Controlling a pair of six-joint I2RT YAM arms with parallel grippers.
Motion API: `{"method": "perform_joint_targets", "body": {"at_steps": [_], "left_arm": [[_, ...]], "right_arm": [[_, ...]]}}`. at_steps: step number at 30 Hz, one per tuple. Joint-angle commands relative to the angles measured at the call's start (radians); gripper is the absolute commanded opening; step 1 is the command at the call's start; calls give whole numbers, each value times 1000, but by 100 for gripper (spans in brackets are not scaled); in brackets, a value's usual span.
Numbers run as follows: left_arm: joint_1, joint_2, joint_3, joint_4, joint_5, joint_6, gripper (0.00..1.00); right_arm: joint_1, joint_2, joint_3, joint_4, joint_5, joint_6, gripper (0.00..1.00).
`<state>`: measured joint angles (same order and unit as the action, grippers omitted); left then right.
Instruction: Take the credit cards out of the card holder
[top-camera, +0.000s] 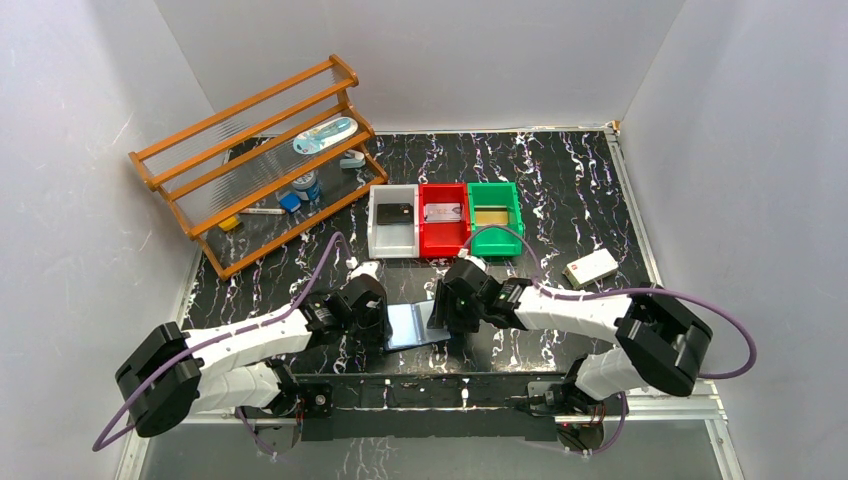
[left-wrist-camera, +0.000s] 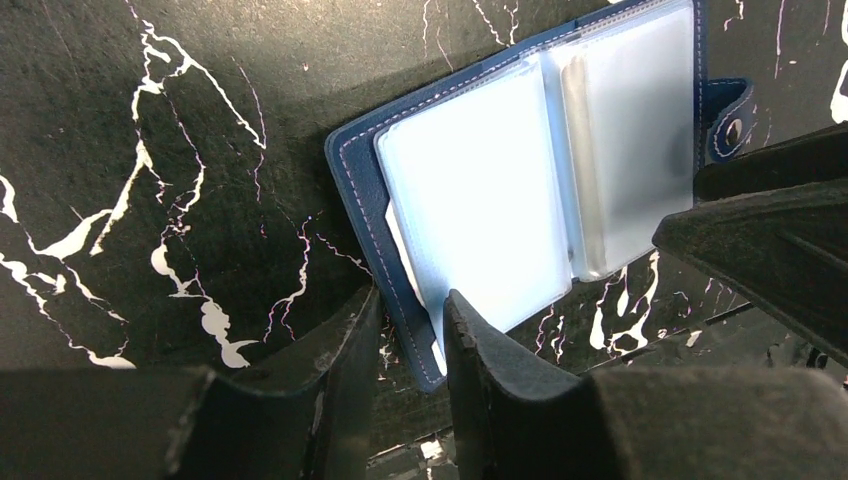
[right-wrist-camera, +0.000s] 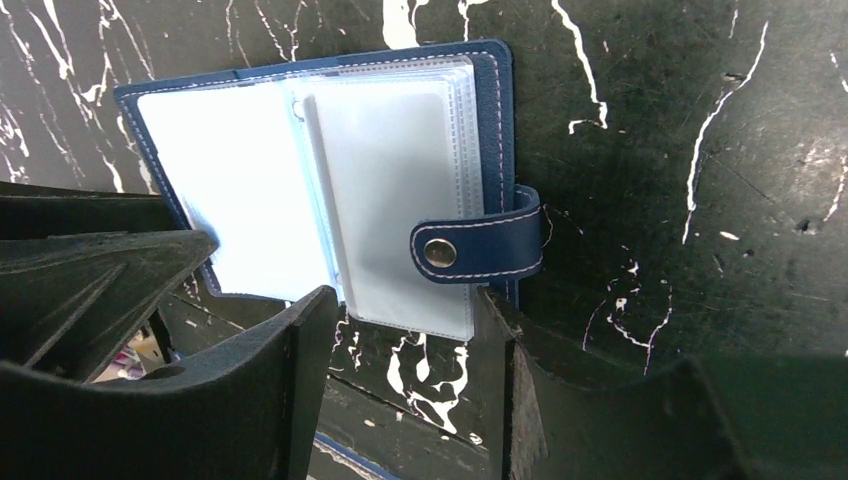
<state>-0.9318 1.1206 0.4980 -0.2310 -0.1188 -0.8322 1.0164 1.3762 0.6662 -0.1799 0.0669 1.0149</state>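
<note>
The white bin (top-camera: 392, 243) is holding a black card (top-camera: 394, 212), the red bin (top-camera: 443, 241) a silvery card (top-camera: 441, 212), and the green bin (top-camera: 496, 242) a gold card (top-camera: 490, 215). The holder (top-camera: 413, 325) is lying open on the table (top-camera: 560, 200) by the arm bases, sleeves up, spine pointing away, long axis running left-right. Both arms are reaching low and inward. The left gripper (left-wrist-camera: 412, 300) is straddling the holder's left corner with its jaws narrowly apart; whether it is gripping the holder is unclear. The right gripper (right-wrist-camera: 405, 295) is standing with its jaws wide apart over the right half.
</note>
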Motion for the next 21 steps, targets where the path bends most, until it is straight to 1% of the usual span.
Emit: {"method": "perform_joint_targets", "body": {"at_steps": [1,6,13,17,21], "left_arm": [[-1,3,3,7,8,25,27],[-1,6,7,8,14,44,24],[-2,6,12,4,20,58,17],[-2,6,18,0,16,64,17],[-2,10,22,-4,15,69,16]], "right_arm": [[0,21,31,29,-20,2,60],[1,39,37,49,-38,1,59],[2,30,72,4,-18,-13,56],[3,5,82,-23,-4,-21,56],[4,-9,95,-53,3,-25,58]]}}
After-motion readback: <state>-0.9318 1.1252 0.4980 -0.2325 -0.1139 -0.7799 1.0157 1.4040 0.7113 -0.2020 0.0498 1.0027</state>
